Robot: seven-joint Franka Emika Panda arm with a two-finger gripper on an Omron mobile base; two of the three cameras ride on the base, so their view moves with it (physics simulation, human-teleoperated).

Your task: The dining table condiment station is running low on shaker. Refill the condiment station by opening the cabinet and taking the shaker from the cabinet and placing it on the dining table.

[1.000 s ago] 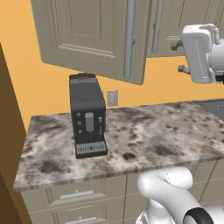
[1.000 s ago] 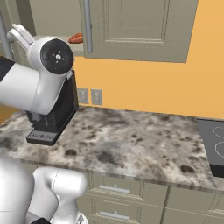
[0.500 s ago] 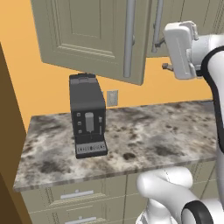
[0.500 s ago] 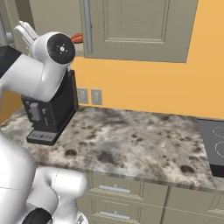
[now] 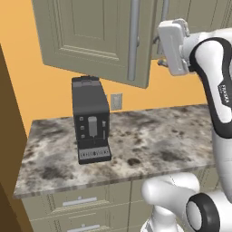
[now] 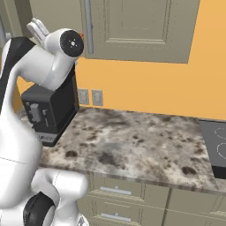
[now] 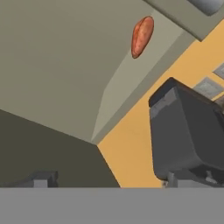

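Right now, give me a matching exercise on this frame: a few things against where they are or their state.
Things:
1 cabinet door
2 coffee machine
3 reddish lump
4 gripper

States:
a on the counter
b inside the cabinet
c swung open
d jaws open, empty

Pairs: 1-c, 2-a, 3-b, 4-d

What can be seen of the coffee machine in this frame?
The coffee machine is a tall, dark grey to black box with a matte, plastic-like finish. Its front carries a panel with small buttons and a spout, above a pale drip tray at its foot. It stands upright on the mottled stone counter, near the orange wall, below the open cabinet door.
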